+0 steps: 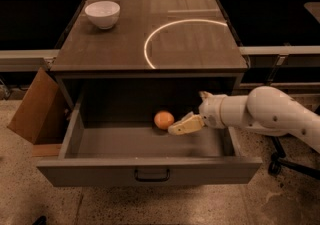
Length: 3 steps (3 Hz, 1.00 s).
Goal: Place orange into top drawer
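Just beside the orange (164, 119) in the top drawer (100, 171), the claw (189, 113) gapes empty — one finger half-hidden.

The orange (164, 119), at the centre of the frame, is a plain matte orange with a paler sheen on top. The top drawer (95, 170) around it is flat grey, darker inside, and its bar handle (151, 175) is near black. The gripper (182, 125), just right of the orange, is cream-yellow, and the arm (270, 111) behind it is off-white with small dark dots. The cabinet top (110, 44) is dark grey-brown with faint grain, marked by a bright pale ring (149, 44). The bowl (102, 14) at upper left is white. The cardboard box (35, 109) at left is brown. The floor (200, 204) is speckled beige.
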Each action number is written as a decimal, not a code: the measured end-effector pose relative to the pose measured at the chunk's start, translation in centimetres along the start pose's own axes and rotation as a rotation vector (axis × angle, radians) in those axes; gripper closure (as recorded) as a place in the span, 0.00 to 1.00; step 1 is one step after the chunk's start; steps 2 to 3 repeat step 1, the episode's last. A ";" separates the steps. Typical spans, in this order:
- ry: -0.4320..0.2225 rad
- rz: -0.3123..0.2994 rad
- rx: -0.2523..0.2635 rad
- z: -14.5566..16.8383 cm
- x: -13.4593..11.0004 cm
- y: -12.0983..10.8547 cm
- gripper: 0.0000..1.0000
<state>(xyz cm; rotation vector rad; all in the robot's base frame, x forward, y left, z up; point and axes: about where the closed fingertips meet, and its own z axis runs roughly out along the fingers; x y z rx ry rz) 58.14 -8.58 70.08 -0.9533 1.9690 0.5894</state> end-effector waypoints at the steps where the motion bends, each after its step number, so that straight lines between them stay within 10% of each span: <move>1: -0.014 0.010 0.034 -3.5 -0.2 0.4 0.00; 3: -0.014 0.010 0.034 -3.5 -0.2 0.4 0.00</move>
